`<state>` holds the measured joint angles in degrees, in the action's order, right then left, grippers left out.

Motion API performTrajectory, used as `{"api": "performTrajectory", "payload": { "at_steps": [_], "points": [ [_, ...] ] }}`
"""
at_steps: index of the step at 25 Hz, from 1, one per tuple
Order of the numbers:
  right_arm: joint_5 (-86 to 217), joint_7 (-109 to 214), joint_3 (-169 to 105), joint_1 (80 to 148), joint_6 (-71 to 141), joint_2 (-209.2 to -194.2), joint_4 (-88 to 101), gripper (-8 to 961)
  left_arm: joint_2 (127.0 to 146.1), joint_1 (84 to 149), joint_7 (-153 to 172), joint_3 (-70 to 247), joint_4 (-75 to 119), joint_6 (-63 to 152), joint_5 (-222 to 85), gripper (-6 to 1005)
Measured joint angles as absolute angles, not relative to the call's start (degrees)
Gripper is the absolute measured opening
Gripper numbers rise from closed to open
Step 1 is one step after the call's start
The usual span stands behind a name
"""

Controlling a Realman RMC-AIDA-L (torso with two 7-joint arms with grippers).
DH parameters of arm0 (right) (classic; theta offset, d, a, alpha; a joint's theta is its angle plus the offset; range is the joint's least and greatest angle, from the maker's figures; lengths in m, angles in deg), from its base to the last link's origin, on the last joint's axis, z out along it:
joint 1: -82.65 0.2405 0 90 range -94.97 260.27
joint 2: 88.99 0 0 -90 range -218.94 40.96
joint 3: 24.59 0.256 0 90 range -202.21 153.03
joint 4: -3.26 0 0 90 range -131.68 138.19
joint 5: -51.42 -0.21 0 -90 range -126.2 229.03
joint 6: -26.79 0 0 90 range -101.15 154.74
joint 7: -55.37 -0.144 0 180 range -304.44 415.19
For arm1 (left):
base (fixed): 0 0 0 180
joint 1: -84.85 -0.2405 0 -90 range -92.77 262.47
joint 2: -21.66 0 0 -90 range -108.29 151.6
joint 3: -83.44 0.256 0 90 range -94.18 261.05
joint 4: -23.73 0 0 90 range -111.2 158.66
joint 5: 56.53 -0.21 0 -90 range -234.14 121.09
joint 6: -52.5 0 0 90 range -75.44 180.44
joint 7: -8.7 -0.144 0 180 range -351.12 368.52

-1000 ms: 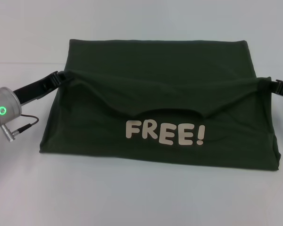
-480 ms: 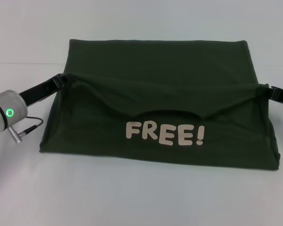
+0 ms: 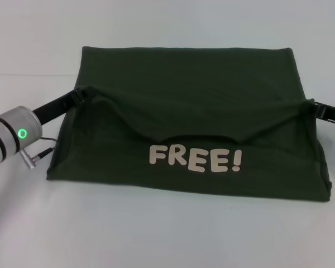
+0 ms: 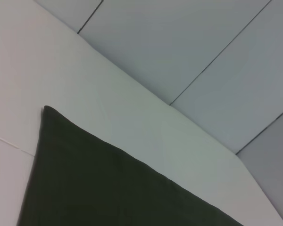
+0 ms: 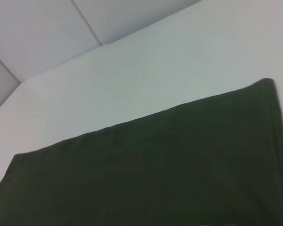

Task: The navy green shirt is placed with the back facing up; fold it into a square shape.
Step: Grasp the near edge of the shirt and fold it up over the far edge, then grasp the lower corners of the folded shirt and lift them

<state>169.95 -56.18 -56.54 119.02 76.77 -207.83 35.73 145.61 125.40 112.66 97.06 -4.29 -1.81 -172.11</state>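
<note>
Head view: the navy green shirt (image 3: 184, 84) lies spread across a pale desk (image 3: 156, 234), filling the middle of the scene. Its near part is doubled over, so a curved neckline edge and pale block letters reading "FREE!" (image 3: 195, 158) face up on the near half. The folded layer's two corners are lifted slightly off the cloth beneath, one on the left and one on the right, about midway between the near and far edges.

Left claw (image 3: 79, 96) reaches in from the left side on a thin black arm behind a silver wrist with a green light; it is clamped on the left corner of the folded layer. Right claw (image 3: 314, 107) comes in from the right edge and is clamped on the opposite corner, the fabric drawn taut between the two.

Left wrist view: a dark green corner of the shirt (image 4: 108, 188) rests on the desk, with grey wall panels beyond. Right wrist view: a broad dark stretch of the shirt (image 5: 155, 169) fills the near part, its straight far edge against the desk.
</note>
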Motion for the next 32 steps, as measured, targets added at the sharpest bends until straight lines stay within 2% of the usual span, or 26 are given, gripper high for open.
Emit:
{"api": "performTrajectory", "payload": {
  "at_steps": [6,10,18,22,27,30,32],
  "points": [
    [170.1,-55.8,-57.2,119.0,76.9,-208.05,35.7,61,145.63,125.5,111.6,97.1,-2.6,-0.2,-169.2,46],
    [170.2,-55.9,-57.6,118.3,77.6,-207.65,35.7,212,145.66,125.3,111.5,97.1,-2.5,-0.1,-169.2,50],
    [169.7,-56.3,-56.8,116.5,81.4,-207.33,36.3,545,145.55,123.9,112.5,96.6,-1.8,0.4,-169.3,326],
    [168.7,-55.9,-56.4,115.2,85.4,-206.75,36.5,735,144.46,122.1,117.3,96.9,-2.7,-0.9,-170.2,488],
    [168.5,-55.3,-56.4,113.5,93.4,-205.12,36.6,832,141.89,120.8,126.5,97.3,-6.7,-11.7,-179.9,686],
    [168.5,-53.4,-56.4,112.7,98.6,-204.49,36.6,890,140.94,121.0,130.6,97.5,-11.2,-18.5,-188.3,699],
    [168.5,-51.6,-56.4,112.1,101.9,-204.25,36.6,888,140.66,121.2,130.9,98.0,-13.4,-21.2,-191.0,708]
  ]
}}
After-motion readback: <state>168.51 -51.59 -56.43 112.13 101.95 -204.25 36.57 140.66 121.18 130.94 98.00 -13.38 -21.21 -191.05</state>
